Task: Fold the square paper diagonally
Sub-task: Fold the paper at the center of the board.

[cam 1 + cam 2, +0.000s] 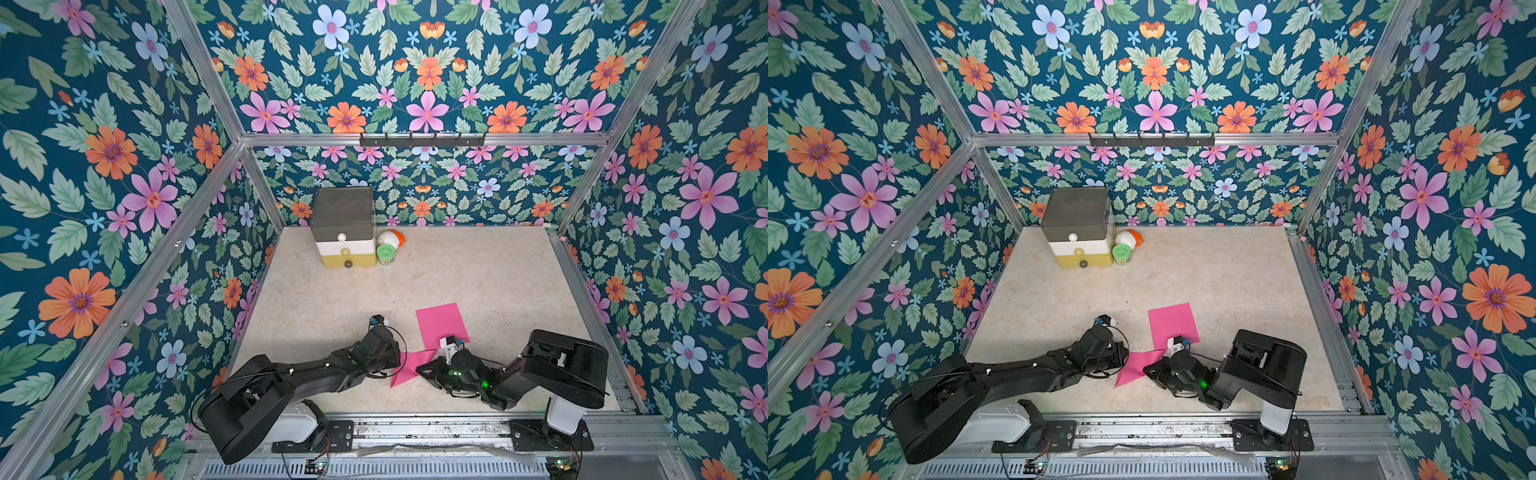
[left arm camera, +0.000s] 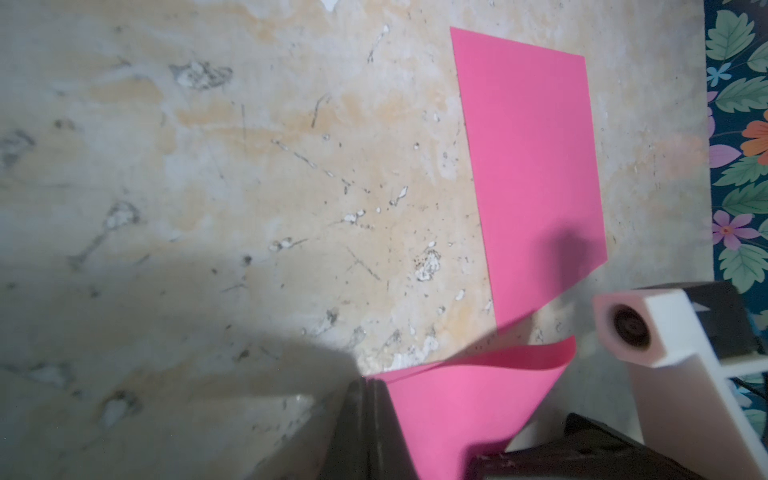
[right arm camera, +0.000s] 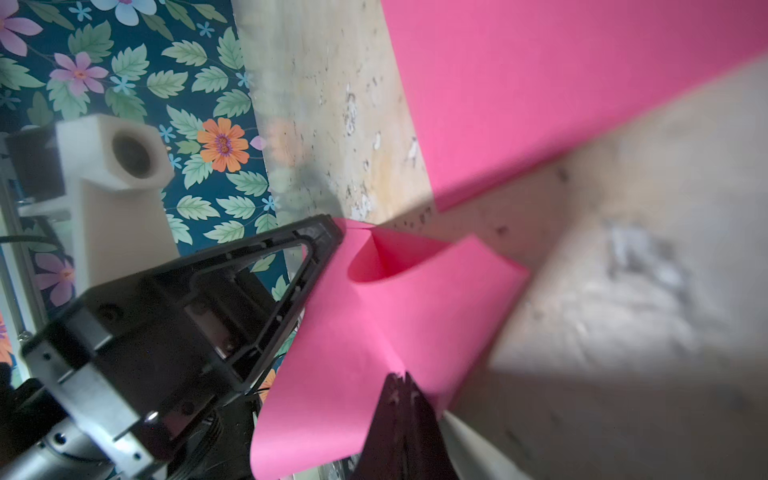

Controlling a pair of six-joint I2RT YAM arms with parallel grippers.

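Note:
Two pink square papers lie near the table's front, the far one flat. The near one is lifted and curled between the two grippers. My left gripper [image 1: 395, 365] [image 2: 370, 383] is shut on one lifted edge of the near paper [image 2: 457, 409]. My right gripper [image 1: 420, 368] [image 3: 401, 379] is shut on the opposite lifted edge, so the sheet [image 3: 374, 324] bows into a loose roll between them. In the right wrist view the left gripper's fingertips [image 3: 326, 235] pinch a corner. The flat paper [image 2: 532, 158] [image 3: 540, 83] rests on the table.
A stack of small drawers [image 1: 343, 226] stands at the back left of the table, with a green-lidded jar [image 1: 387, 254] and a white and orange toy [image 1: 392, 237] beside it. A hook rail [image 1: 422, 141] hangs on the back wall. Flowered walls close in three sides.

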